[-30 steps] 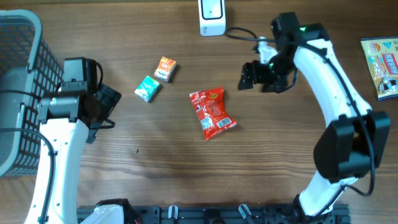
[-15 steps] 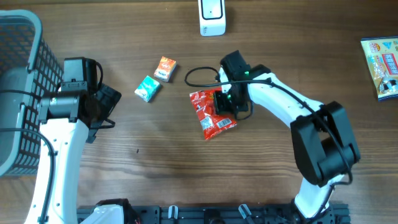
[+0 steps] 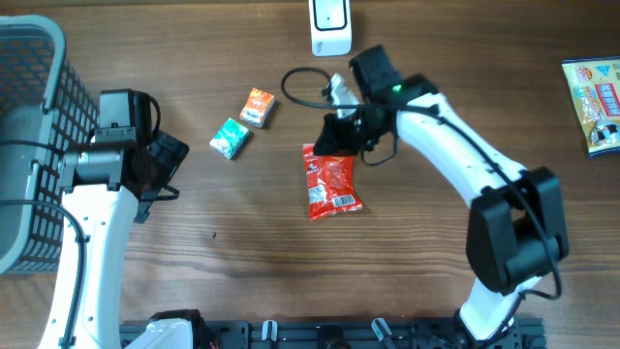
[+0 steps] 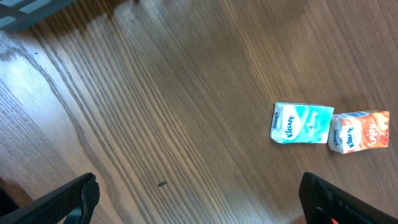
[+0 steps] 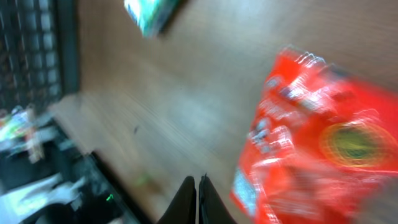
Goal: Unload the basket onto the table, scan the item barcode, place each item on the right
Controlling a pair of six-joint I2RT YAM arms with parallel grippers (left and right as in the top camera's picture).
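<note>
Right gripper (image 3: 337,134): swung from upper right to frame centre; fingers now pressed together in the air, clear of red snack bag (image 3: 332,182).
Bag: frame centre, turned straighter, below scanner (image 3: 329,27).
Left gripper (image 4: 199,202): fingers wide apart, empty.
Pickup not yet done.

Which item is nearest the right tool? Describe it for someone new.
Start at the white scanner at the table's far edge and come toward the near edge, past the right tool. The red snack bag lies flat there. It is the only red pouch; beside it to the left are the smaller teal tissue pack and orange tissue pack.
</note>
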